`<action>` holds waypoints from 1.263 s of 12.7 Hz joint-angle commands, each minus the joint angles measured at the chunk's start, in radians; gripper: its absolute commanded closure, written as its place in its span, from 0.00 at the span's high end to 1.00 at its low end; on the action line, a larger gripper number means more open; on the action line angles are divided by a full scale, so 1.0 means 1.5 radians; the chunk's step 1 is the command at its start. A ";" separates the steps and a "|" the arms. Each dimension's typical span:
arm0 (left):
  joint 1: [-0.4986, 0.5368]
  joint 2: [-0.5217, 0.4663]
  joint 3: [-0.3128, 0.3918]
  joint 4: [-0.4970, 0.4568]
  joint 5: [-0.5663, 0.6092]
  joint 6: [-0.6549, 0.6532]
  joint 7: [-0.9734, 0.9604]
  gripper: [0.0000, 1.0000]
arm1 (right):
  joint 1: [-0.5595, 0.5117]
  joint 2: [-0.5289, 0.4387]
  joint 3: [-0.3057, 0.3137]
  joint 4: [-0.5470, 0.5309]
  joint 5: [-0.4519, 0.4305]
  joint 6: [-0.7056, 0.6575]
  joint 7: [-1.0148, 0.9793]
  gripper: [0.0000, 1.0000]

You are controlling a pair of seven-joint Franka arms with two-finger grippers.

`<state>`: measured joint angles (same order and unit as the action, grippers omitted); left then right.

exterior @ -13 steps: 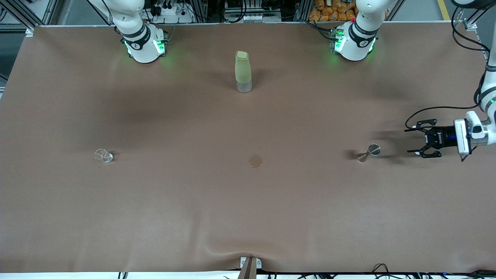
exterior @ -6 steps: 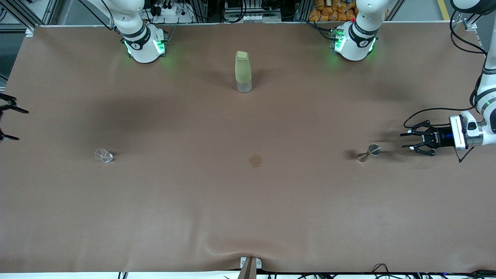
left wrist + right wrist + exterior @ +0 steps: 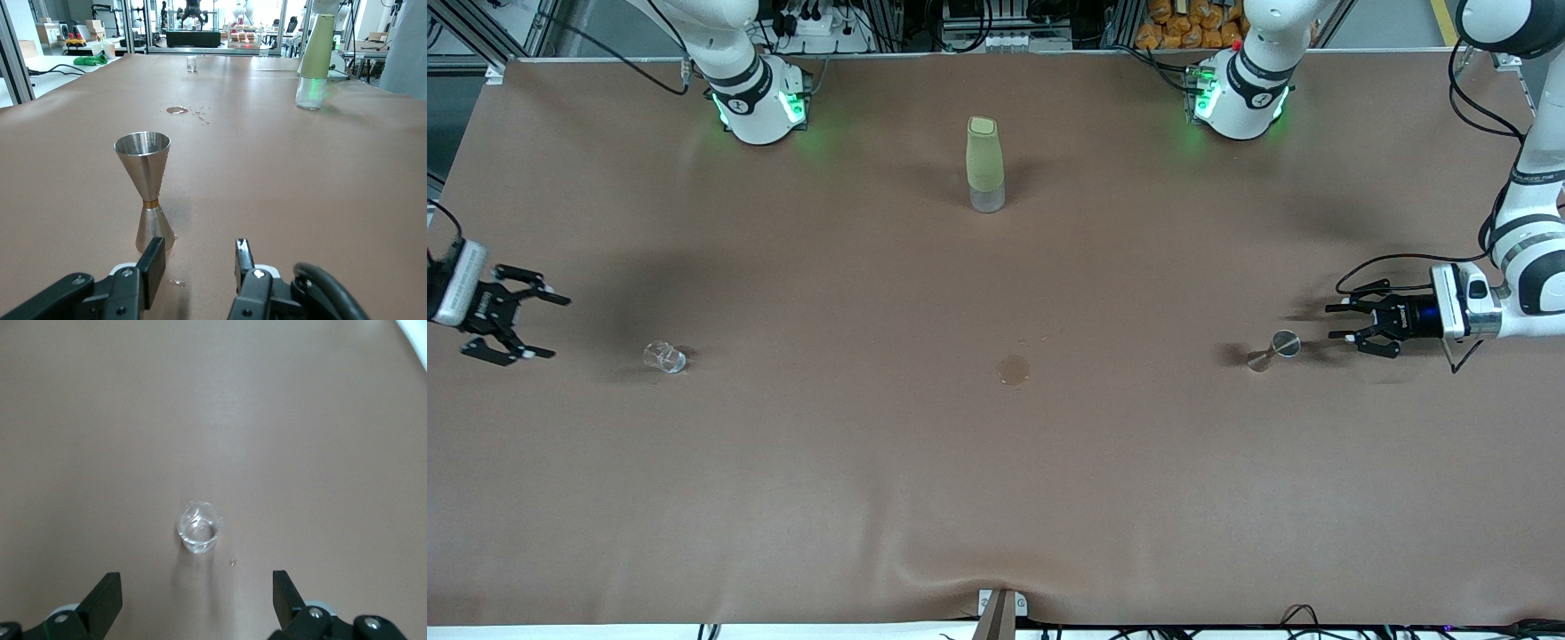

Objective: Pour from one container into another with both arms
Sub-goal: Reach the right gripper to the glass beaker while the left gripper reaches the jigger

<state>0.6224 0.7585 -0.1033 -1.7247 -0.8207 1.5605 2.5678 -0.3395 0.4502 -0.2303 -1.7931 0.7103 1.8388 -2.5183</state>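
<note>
Polished steel, the hourglass-shaped double-cone jigger (image 3: 1273, 350) is standing upright toward the left arm's end of the table, level with the small wet stain (image 3: 1014, 370) at mid-table. It looks light, rigid and slick; the narrow brass-banded waist seems the surest place to pinch. The left gripper (image 3: 1352, 323) is hovering low just beside it, fingers parted a little, holding nothing. Well apart from the stain toward the right arm's end, the small clear glass cup (image 3: 664, 356) looks fragile and slippery. The right gripper (image 3: 532, 326) is hovering near it, spread wide. Farthest from the camera is standing the tall green-sleeved bottle (image 3: 984, 164).
</note>
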 commanded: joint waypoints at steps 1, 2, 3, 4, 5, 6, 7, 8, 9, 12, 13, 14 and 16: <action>0.001 0.001 -0.005 0.003 -0.012 -0.012 0.016 0.50 | -0.017 0.078 -0.014 0.014 0.121 -0.012 -0.126 1.00; 0.001 0.001 -0.006 0.003 -0.012 -0.012 0.016 0.50 | -0.025 0.105 -0.014 0.014 0.161 -0.022 -0.167 1.00; 0.001 0.001 -0.007 0.002 -0.013 -0.012 0.016 0.50 | -0.032 0.129 -0.014 0.017 0.194 -0.041 -0.198 1.00; 0.000 0.001 -0.007 0.002 -0.013 -0.012 0.016 0.51 | -0.036 0.147 -0.014 0.017 0.228 -0.053 -0.237 1.00; 0.000 0.002 -0.007 0.002 -0.016 -0.012 0.016 0.51 | -0.040 0.161 -0.014 0.016 0.256 -0.056 -0.276 1.00; -0.001 0.002 -0.007 0.002 -0.017 -0.012 0.015 0.50 | -0.044 0.176 -0.014 0.016 0.283 -0.063 -0.304 1.00; -0.002 0.002 -0.007 0.002 -0.018 -0.012 0.015 0.50 | -0.046 0.196 -0.014 0.016 0.308 -0.085 -0.329 1.00; -0.002 0.004 -0.007 0.002 -0.021 -0.012 0.015 0.50 | -0.047 0.216 -0.014 0.017 0.337 -0.105 -0.355 1.00; -0.002 0.004 -0.008 0.002 -0.021 -0.012 0.013 0.50 | -0.052 0.232 -0.014 0.017 0.358 -0.117 -0.379 1.00; -0.006 0.004 -0.010 -0.001 -0.030 -0.012 0.014 0.50 | -0.067 0.273 -0.014 0.018 0.402 -0.153 -0.436 1.00; -0.007 0.004 -0.013 -0.005 -0.031 -0.012 0.016 0.50 | -0.073 0.283 -0.014 0.019 0.414 -0.155 -0.453 1.00; -0.007 0.004 -0.014 -0.009 -0.032 -0.011 0.018 0.50 | -0.075 0.289 -0.014 0.019 0.419 -0.158 -0.458 1.00; -0.007 0.011 -0.015 -0.012 -0.042 -0.009 0.046 0.50 | -0.078 0.300 -0.014 0.020 0.421 -0.174 -0.470 1.00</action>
<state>0.6136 0.7638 -0.1283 -1.7342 -0.8516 1.5537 2.5843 -0.4329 0.8655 -0.2563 -1.7576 1.2982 1.6157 -2.8601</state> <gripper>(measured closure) 0.493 0.000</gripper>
